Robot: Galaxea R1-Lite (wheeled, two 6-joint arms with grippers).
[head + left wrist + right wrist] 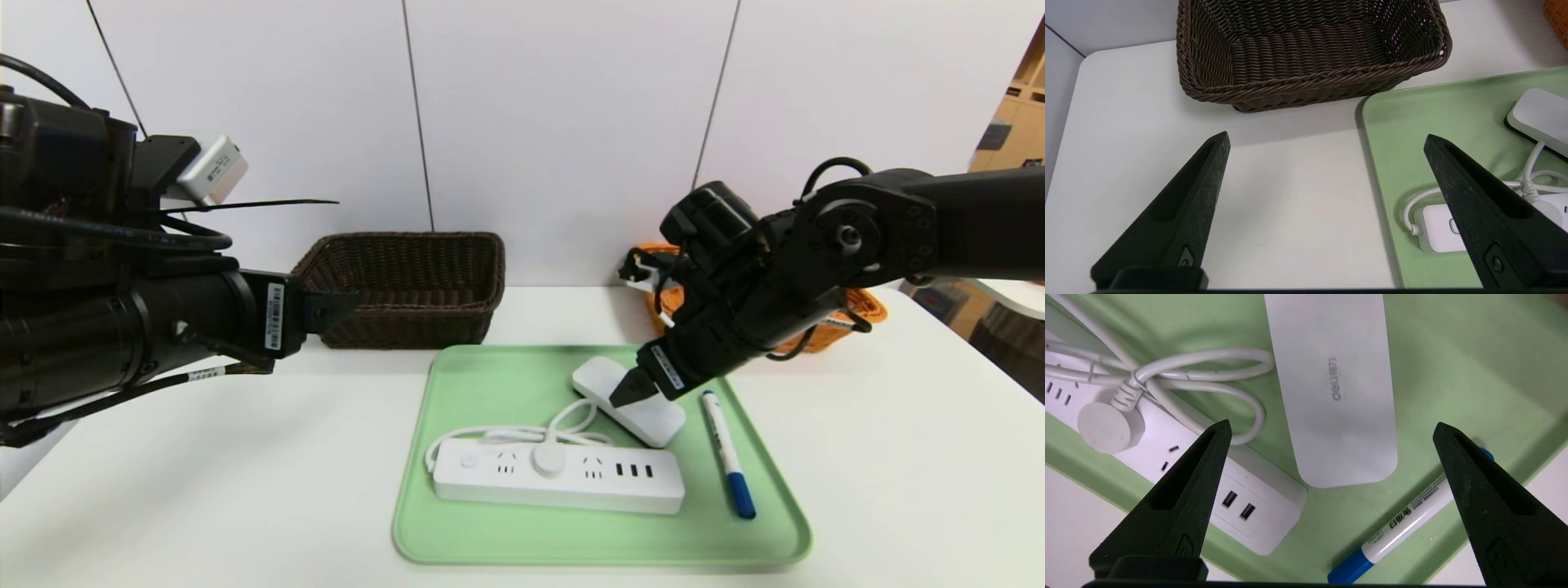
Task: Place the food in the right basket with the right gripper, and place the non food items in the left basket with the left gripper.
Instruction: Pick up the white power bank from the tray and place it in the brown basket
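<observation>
I read this as the non-food step: no red carton on the green tray (pixel 457 539), only left-basket items. My right gripper (pixel 1331 428) hangs over the tray, fingers apart, empty; it should back off. Left gripper (pixel 1327 139) waits over the counter (pixel 1274 196), fingers apart, dark brown basket (pixel 408 282) at its 12 o'clock. Power strip (pixel 563 482) at tray 6 o'clock, flat white device (pixel 633 404) near centre, blue-capped marker (pixel 729 465) at 3 o'clock. Orange basket (pixel 865 306) sits behind the right arm.
</observation>
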